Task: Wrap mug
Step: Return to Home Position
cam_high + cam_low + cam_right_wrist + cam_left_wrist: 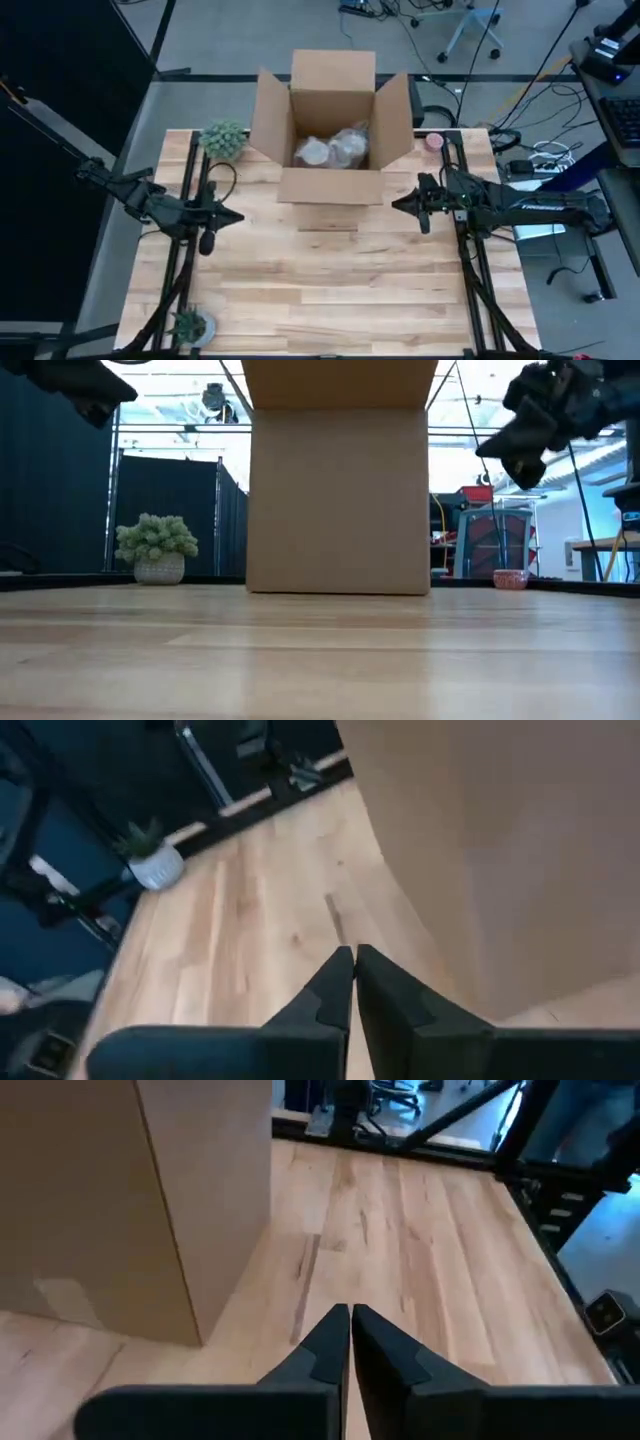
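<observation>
The cardboard box (333, 108) stands open at the far middle of the table (330, 290). The wrapped mug (333, 150) lies on its floor. The bundle of bubble wrap is longer from left to right across the box, a little slanted. The wrap hides the mug, so I cannot tell which way its mouth or handle points.

The left gripper (234, 216) hangs above the table at the left of the box, with its fingers pressed together and holding nothing. The right gripper (397, 205) hangs at the right of the box, also closed and empty. Both point toward the middle.
</observation>
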`<act>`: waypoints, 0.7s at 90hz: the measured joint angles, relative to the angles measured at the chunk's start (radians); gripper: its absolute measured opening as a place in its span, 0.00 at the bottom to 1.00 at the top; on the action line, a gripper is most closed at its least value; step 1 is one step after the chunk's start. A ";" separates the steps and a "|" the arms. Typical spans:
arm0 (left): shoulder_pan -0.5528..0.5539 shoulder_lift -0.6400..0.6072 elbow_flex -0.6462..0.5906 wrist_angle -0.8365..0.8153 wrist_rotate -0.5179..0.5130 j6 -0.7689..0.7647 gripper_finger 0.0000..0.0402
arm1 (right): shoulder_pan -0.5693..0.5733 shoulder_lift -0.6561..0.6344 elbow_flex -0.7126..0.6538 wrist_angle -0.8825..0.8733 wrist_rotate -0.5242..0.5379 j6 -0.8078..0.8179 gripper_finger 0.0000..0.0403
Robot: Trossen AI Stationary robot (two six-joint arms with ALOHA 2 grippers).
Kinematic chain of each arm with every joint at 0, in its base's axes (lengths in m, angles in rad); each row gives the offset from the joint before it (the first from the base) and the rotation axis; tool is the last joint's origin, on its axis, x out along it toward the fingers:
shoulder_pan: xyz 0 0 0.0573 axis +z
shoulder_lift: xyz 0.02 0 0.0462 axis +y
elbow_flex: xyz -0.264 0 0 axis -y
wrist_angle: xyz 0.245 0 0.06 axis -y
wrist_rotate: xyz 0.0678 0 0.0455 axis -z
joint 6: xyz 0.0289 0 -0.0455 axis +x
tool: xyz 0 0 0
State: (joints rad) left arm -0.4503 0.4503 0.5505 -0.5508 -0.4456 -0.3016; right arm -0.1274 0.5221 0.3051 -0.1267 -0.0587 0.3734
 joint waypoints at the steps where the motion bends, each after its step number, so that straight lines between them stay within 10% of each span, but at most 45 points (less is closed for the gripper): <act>1: 0.000 0.000 -0.003 -0.001 0.000 0.004 0.01 | 0.001 -0.001 -0.010 0.010 0.007 0.000 0.01; 63: 0.001 -0.180 -0.225 0.219 -0.002 0.049 0.01 | 0.007 -0.346 -0.293 0.184 0.087 -0.076 0.01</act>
State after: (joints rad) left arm -0.4492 0.2702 0.3258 -0.3317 -0.4476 -0.2525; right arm -0.1200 0.1765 0.0123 0.0575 0.0284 0.2971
